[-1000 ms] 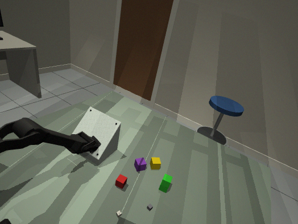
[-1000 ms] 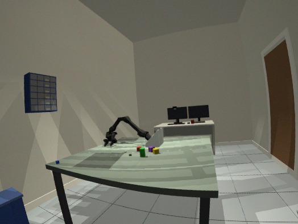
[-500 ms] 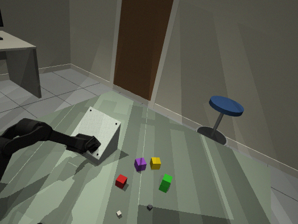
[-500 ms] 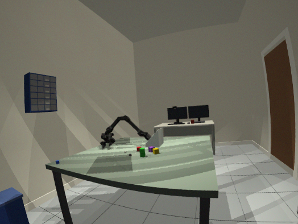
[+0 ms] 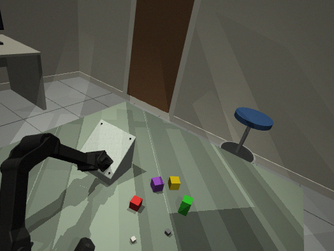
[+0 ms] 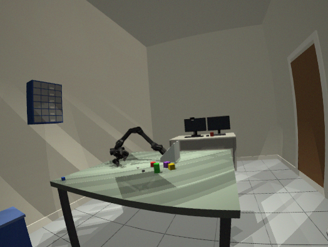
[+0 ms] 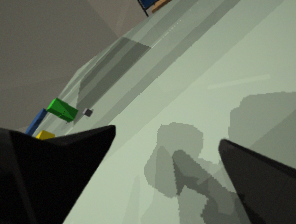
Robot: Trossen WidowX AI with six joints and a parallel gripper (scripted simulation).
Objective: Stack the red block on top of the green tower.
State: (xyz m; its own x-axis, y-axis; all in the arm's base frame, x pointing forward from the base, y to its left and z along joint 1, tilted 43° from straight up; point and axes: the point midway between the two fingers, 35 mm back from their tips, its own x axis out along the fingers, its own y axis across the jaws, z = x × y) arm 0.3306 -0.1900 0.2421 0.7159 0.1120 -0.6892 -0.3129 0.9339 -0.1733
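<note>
The red block (image 5: 136, 203) (image 6: 153, 164) lies on the table, a little apart from the tower; it does not show in the wrist view. The green tower (image 5: 185, 205) (image 6: 156, 168) (image 7: 62, 110) stands upright, with nothing on top. My gripper (image 6: 121, 160) (image 7: 166, 137) is open and empty. It hangs low over the table, left of the red block in the exterior view and well away from both the red block and the tower. Its shadow falls on the table between the fingertips in the wrist view. In the top view it is mostly out of frame.
A purple block (image 5: 157, 184) (image 6: 166, 164) and a yellow block (image 5: 174, 183) (image 6: 171, 167) stand near the tower. A small grey cube (image 5: 167, 232) (image 7: 88, 112) and a small white cube (image 5: 133, 239) lie nearby. The arm rises from a white wedge (image 5: 118, 144) (image 6: 174, 153).
</note>
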